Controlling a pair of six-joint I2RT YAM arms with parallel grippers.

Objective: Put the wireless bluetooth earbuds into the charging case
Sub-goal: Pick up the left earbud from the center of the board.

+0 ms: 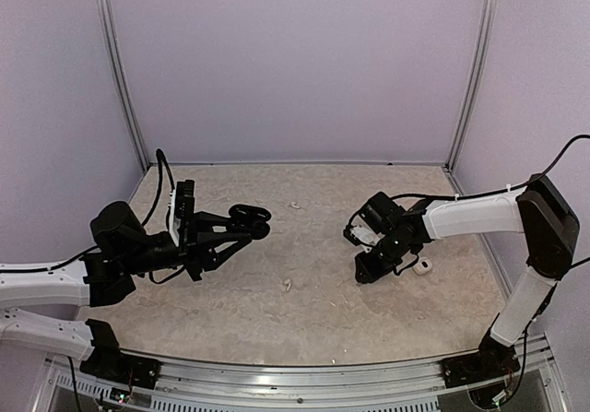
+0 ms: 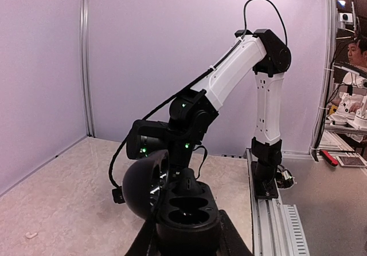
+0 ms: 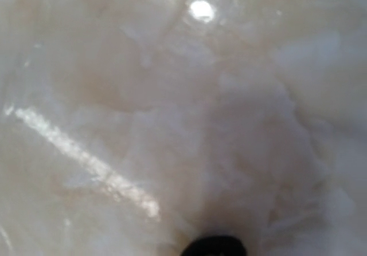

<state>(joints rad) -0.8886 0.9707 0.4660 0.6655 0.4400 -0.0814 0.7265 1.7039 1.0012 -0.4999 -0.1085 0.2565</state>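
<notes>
My left gripper (image 1: 253, 221) is shut on an open black charging case (image 1: 251, 216) and holds it above the table. In the left wrist view the case (image 2: 186, 210) sits between my fingers (image 2: 232, 241), lid (image 2: 140, 184) swung to the left, with two dark wells facing up. A tiny white earbud (image 1: 295, 206) lies on the table beyond the case and also shows in the left wrist view (image 2: 30, 235). Another white earbud (image 1: 287, 285) lies nearer. My right gripper (image 1: 367, 266) points down at the table. Its view is blurred, with a black blob (image 3: 213, 247) at the bottom edge.
A small white object (image 1: 423, 266) lies on the marble table (image 1: 304, 320) just right of my right gripper. Purple walls enclose the back and sides. A metal rail (image 1: 304, 370) runs along the near edge.
</notes>
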